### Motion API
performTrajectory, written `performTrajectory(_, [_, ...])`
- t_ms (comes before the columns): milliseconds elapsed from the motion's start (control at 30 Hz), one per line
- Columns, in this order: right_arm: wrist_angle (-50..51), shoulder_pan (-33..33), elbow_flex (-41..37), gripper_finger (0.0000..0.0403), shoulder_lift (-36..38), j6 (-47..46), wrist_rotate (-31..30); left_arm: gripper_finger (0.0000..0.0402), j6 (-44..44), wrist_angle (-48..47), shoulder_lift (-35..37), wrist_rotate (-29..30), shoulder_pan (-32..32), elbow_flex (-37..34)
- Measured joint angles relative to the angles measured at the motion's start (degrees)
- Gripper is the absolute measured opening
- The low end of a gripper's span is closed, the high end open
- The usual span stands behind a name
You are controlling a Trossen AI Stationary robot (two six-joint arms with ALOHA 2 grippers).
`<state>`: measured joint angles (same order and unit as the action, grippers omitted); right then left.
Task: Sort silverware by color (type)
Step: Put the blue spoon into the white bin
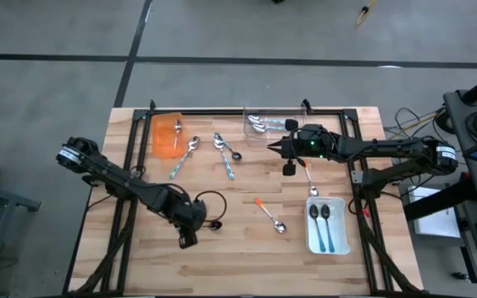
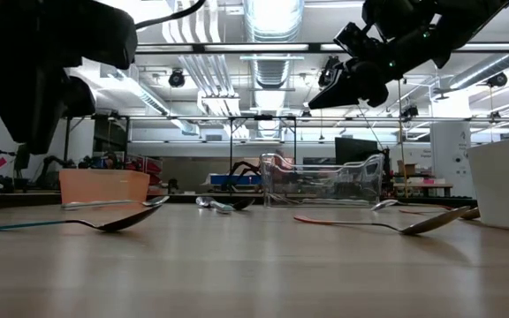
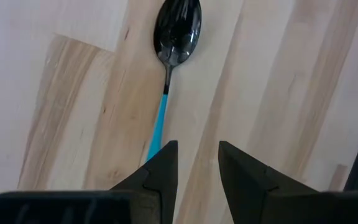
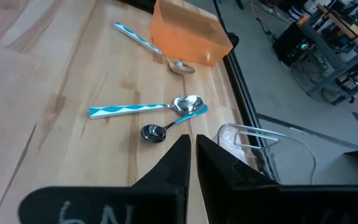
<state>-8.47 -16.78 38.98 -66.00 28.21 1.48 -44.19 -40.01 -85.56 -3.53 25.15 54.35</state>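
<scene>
At the near left, the left gripper is held half open and empty above the table; a blue spoon is seen just ahead of its fingers, probably the next pick. Further on, an orange spoon lies mid-table and two blue ones are gathered in the white tray. At the far side, the right gripper is kept shut and empty near the clear tray, where silver spoons are collected. One spoon is held in the orange tray.

Glossy metal spoon (plastic handle, perhaps)
</scene>
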Motion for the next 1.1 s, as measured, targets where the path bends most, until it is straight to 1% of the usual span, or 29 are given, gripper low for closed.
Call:
performTrajectory(100, [-0.03,-0.09,0.0,0.0018,0.0,0.48,0.0,0.0098,-1.33,0.32,0.0,0.08,0.04,0.0])
performTrajectory(200, [-0.76,-0.11,0.0,0.0018,-0.02,0.95,0.0,0.0109,-2.77,1.18,0.0,0.14,0.27,-0.02])
performTrajectory(400, [-2.53,-0.11,0.0,0.0018,-0.02,0.92,0.0,0.0151,-5.02,4.49,-1.88,1.24,1.56,-0.02])
performTrajectory(600, [-2.6,-0.11,0.0,0.0018,-0.02,0.73,0.02,0.0184,-3.48,4.46,-6.69,1.61,3.56,-0.04])
performTrajectory(833, [-2.59,-0.11,0.0,0.0018,-0.02,0.2,0.02,0.019,-2.41,4.49,-11.56,3.83,4.6,0.81])
performTrajectory(1100, [-2.6,-0.11,0.0,0.0018,-0.04,0.26,0.02,0.019,-1.6,4.44,-12.41,9.46,5.37,0.98])
